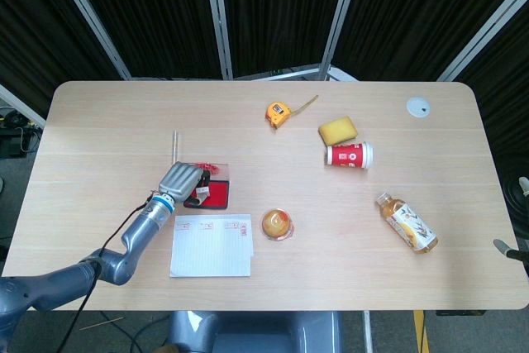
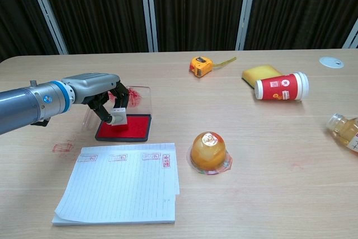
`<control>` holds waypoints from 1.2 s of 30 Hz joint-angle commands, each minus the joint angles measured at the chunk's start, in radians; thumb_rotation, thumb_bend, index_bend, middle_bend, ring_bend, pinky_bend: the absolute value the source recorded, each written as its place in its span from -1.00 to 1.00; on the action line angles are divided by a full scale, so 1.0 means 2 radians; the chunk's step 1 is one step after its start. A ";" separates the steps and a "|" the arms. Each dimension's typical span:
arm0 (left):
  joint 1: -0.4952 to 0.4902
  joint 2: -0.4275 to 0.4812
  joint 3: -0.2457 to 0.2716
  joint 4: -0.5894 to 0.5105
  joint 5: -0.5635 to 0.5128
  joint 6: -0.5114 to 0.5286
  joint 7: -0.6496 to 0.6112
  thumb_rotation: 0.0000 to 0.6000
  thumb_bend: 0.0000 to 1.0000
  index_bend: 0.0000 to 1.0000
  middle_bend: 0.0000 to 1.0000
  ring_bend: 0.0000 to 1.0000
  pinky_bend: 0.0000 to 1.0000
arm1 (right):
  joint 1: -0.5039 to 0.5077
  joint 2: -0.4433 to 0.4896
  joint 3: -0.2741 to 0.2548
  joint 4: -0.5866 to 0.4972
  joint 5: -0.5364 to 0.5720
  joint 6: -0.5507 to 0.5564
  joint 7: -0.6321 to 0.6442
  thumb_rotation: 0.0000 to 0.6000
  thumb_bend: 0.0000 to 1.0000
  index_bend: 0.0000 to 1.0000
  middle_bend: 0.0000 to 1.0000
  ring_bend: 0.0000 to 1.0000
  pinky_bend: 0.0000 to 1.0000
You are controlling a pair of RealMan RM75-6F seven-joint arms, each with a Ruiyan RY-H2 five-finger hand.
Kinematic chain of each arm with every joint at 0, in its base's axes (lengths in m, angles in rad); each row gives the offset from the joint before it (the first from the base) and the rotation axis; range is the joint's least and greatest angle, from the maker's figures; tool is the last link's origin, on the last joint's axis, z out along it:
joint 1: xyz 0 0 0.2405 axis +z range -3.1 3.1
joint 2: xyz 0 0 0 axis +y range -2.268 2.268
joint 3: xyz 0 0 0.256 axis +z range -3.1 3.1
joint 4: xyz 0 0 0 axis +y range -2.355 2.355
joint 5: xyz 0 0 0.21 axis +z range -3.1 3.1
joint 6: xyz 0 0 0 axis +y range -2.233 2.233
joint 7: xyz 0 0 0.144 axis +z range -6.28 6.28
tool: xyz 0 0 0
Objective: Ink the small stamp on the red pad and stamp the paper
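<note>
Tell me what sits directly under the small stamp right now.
The small stamp, held in the left hand's fingers, is over the red pad. Its face touches the ink; the fingers hold it by the sides.

One stamp, one red pad, one notepad — one tape measure, one sponge, one cup, one bottle

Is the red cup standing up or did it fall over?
Fallen over. The red paper cup lies on its side on the table, its white lid pointing right, beside the yellow sponge.
</note>
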 commanded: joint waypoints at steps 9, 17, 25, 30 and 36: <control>0.001 -0.009 0.003 0.013 -0.008 -0.002 0.005 1.00 -0.21 0.16 0.13 0.68 0.82 | -0.001 0.002 0.001 0.000 0.002 0.000 0.003 1.00 -1.00 -1.00 -1.00 -1.00 -1.00; 0.002 -0.006 0.002 0.007 -0.003 0.003 0.000 1.00 -0.21 0.16 0.13 0.68 0.82 | -0.001 0.002 0.001 0.000 0.002 0.000 0.003 1.00 -1.00 -1.00 -1.00 -1.00 -1.00; 0.003 0.024 -0.009 -0.038 0.004 0.021 -0.003 1.00 -0.21 0.17 0.13 0.68 0.82 | -0.001 0.002 0.001 -0.001 0.003 0.000 0.002 1.00 -1.00 -1.00 -1.00 -1.00 -1.00; 0.007 0.060 -0.012 -0.092 0.007 0.029 -0.004 1.00 -0.21 0.18 0.14 0.69 0.82 | -0.002 0.003 0.001 -0.003 0.004 0.001 0.000 1.00 -1.00 -1.00 -1.00 -1.00 -1.00; 0.016 0.107 -0.001 -0.167 0.025 0.035 -0.006 1.00 -0.21 0.20 0.15 0.68 0.82 | -0.002 0.004 0.000 -0.006 0.003 0.003 -0.002 1.00 -1.00 -1.00 -1.00 -1.00 -1.00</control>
